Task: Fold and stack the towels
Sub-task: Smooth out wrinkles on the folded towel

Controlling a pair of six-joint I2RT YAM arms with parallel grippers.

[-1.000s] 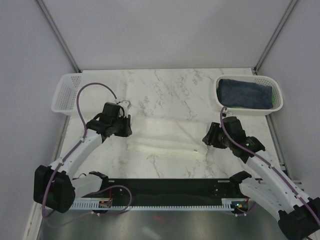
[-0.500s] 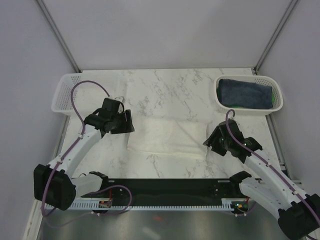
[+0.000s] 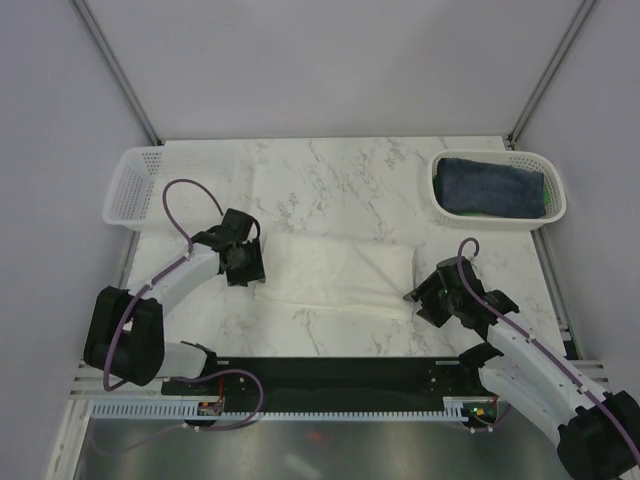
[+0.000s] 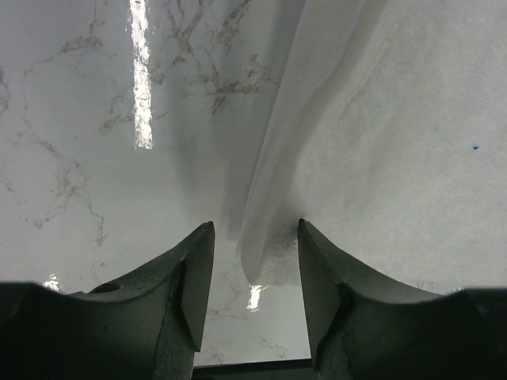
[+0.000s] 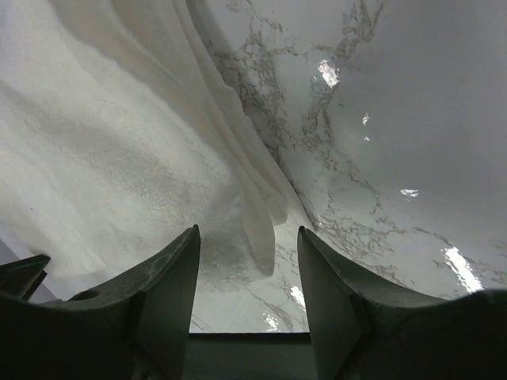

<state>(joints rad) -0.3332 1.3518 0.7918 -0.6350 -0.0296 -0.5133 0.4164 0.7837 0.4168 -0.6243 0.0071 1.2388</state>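
The cream-white towel [image 3: 335,272] lies folded flat in the middle of the marble table. My left gripper [image 3: 245,268] is low at the towel's left near corner. In the left wrist view the left gripper [image 4: 255,229] is open, with the towel's [image 4: 380,119] folded edge ending between the jaws. My right gripper [image 3: 418,298] is at the towel's right near corner. In the right wrist view the right gripper [image 5: 247,233] is open, with the towel's [image 5: 103,142] layered corner between the jaws. The navy-blue towel [image 3: 490,185] lies in the right basket on the green towel [image 3: 547,195], of which only an edge shows.
A white mesh basket [image 3: 553,215] at the back right holds the navy and green towels. A second white mesh basket [image 3: 135,185] stands at the back left. The arms' black base rail [image 3: 340,380] runs along the near edge.
Both grippers have moved toward the near edge and down to the towel's near corners. The towel has settled into a flatter folded rectangle.
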